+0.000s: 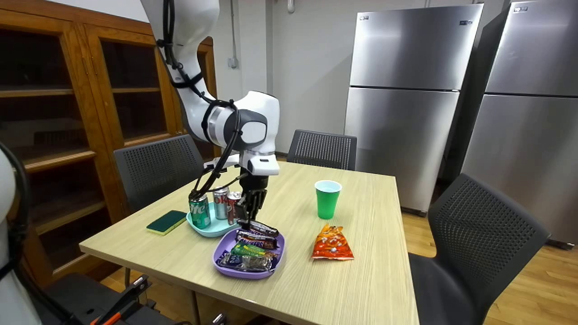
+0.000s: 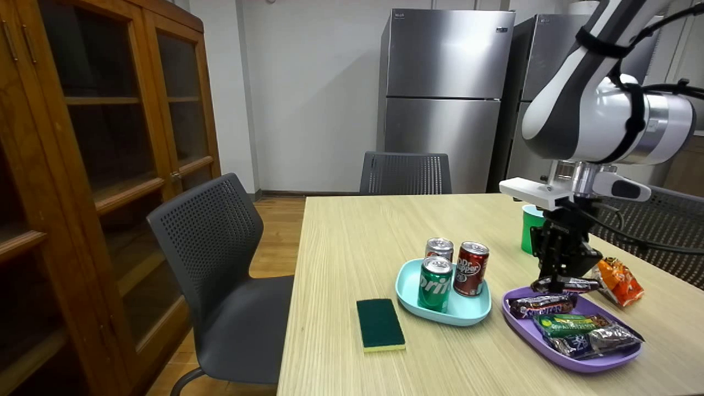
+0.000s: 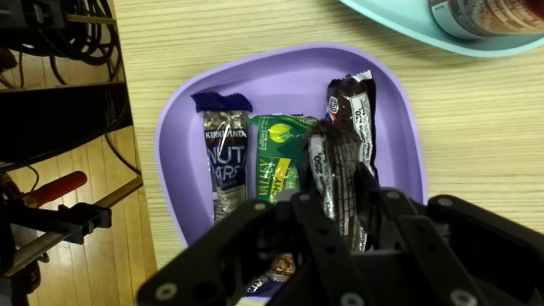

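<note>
Cans [image 2: 468,269]: upright obstacles beside the purple bowl [image 3: 284,91]
Bag [image 1: 333,246]: low; narrow passage between it and purple bowl
Cup [image 1: 327,202]: upright obstacle

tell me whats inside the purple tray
In the purple tray I can see a Kirkland nut bar, a green-wrapped bar and a Snickers bar. Above the tray, the gripper holds a dark bar. Anything beneath these bars is covered.

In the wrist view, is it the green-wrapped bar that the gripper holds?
No: the gripper holds a brown-wrapped bar, while the green-wrapped bar lies in the purple tray.
</note>
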`<action>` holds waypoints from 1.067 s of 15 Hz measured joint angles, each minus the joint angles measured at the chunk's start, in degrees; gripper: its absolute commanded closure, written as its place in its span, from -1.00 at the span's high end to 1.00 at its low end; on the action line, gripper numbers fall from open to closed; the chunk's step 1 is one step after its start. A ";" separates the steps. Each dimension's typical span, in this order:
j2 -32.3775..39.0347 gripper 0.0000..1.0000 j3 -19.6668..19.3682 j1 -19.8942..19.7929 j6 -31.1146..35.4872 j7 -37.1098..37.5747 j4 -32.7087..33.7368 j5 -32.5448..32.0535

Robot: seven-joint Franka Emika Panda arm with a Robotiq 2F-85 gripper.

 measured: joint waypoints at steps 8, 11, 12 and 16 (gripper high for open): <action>1.51 0.15 -0.02 0.00 2.69 0.04 -2.09 0.00; 1.45 0.60 -0.02 0.00 2.81 0.05 -2.41 0.00; 1.27 0.73 -0.02 0.00 2.99 0.05 -2.55 0.00; -0.83 1.00 -0.05 0.03 3.51 0.05 -3.82 -0.06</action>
